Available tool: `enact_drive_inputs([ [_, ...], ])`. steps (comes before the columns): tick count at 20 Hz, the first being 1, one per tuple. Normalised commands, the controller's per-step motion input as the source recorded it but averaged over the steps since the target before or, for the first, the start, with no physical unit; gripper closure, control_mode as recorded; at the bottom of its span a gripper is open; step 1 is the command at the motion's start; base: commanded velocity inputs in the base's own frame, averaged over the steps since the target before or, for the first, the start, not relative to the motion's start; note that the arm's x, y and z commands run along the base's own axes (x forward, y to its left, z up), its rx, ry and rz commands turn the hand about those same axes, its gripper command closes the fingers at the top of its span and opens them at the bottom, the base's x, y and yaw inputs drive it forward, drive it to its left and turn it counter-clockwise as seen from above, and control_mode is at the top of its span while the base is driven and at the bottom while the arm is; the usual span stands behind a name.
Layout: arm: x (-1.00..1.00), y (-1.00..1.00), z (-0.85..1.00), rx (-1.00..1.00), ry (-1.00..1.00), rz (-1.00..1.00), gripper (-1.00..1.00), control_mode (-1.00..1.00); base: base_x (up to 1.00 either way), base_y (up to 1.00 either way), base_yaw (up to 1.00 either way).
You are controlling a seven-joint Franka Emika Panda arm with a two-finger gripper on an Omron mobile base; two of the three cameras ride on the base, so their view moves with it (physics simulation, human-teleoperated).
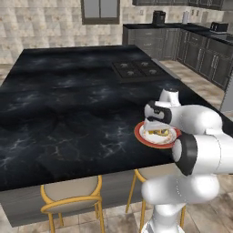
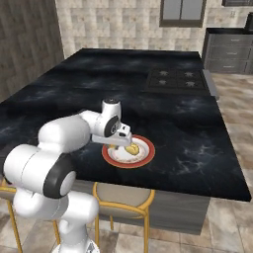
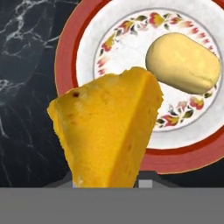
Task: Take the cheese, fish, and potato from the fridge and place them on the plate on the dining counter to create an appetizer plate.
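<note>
In the hand view the yellow-orange cheese wedge is close in front of the camera, gripped between my fingers and covering them. It hangs over the near rim of the red-rimmed plate. The potato lies on the plate's white centre, apart from the cheese. From the base views, my gripper is low over the plate near the front edge of the black dining counter, with the potato beside it. The hand partly hides the plate. The fish and the fridge are out of view.
A cooktop is set into the counter's far right part. Yellow-framed stools stand under the counter's front edge, one right below the plate. Dark cupboards line the back right wall.
</note>
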Motion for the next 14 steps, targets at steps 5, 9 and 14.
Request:
enact_drive_inputs([
  [5, 0.28, -0.08, -0.36, 0.0, 0.02, 0.0, 1.0, -1.0, 0.0, 0.0, 0.0],
  [9, 0.27, 0.0, -0.38, 0.0, 0.04, 0.0, 1.0, -1.0, 0.0, 0.0, 0.0],
  [14, 0.3, 0.0, -0.28, 0.0, 0.05, 0.0, 1.0, -1.0, 0.0, 0.0, 0.0],
])
